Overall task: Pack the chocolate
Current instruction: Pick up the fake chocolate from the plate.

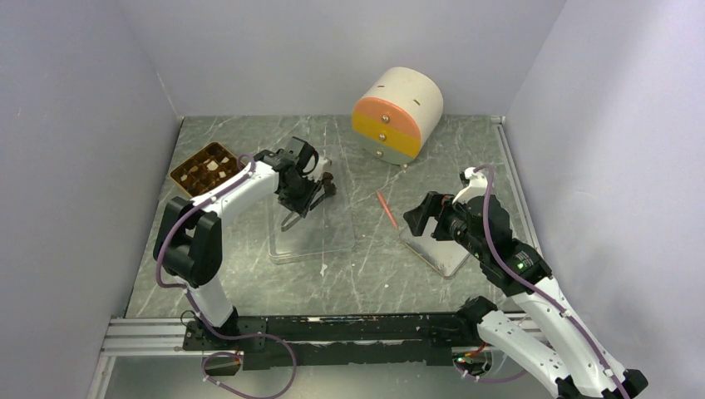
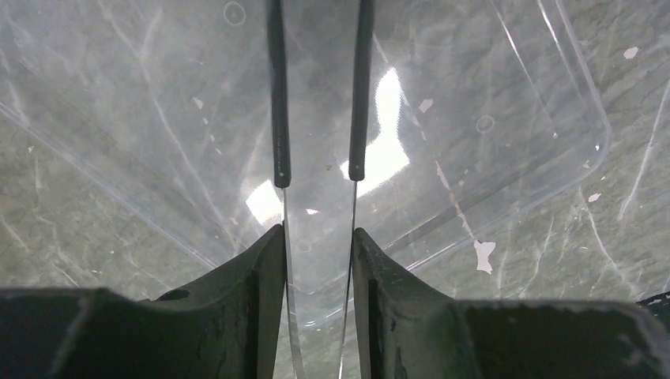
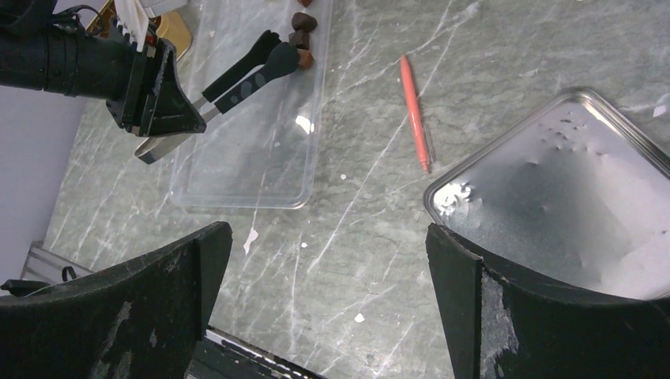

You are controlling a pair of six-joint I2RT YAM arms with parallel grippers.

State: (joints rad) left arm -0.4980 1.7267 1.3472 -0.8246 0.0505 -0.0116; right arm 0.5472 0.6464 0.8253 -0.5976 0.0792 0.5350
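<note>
Holding tongs (image 3: 237,79): left end effector (image 2: 316,251) | chocolate (image 3: 305,57) at tips: right wrist view

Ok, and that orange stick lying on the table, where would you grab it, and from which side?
Around its middle, from straight above, jaws across its thin width. The orange stick lies flat on the table between the clear tray and the metal tray, touching neither, so both long sides look free. The open right gripper is nearest.

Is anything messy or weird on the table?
An orange-red stick lies loose on the bare table between the clear tray and the metal tray, touching neither. The metal tray's surface looks dented.
</note>
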